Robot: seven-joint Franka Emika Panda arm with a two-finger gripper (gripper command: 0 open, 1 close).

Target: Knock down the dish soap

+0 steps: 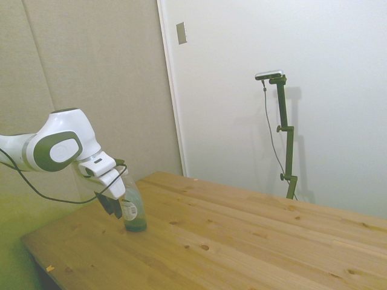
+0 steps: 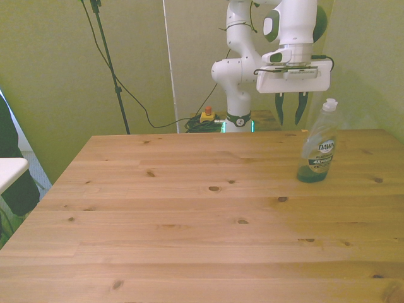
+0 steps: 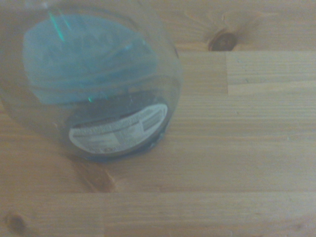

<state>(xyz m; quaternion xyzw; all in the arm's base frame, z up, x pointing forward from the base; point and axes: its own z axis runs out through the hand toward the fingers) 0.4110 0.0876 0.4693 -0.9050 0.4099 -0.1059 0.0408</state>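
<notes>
I had the claw hanging just behind the dish soap, slightly toward the front view's left, its fingers a little over half open and holding nothing. The bottle stood upright on the wooden surface, near its far edge. The wrist view looked down on it, blurred.

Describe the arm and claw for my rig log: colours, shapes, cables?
The arm is glossy white with rounded joints and dark grey patches. A black cable loops beneath it. The claw is a flat white block with two dark, tapering fingers.
</notes>
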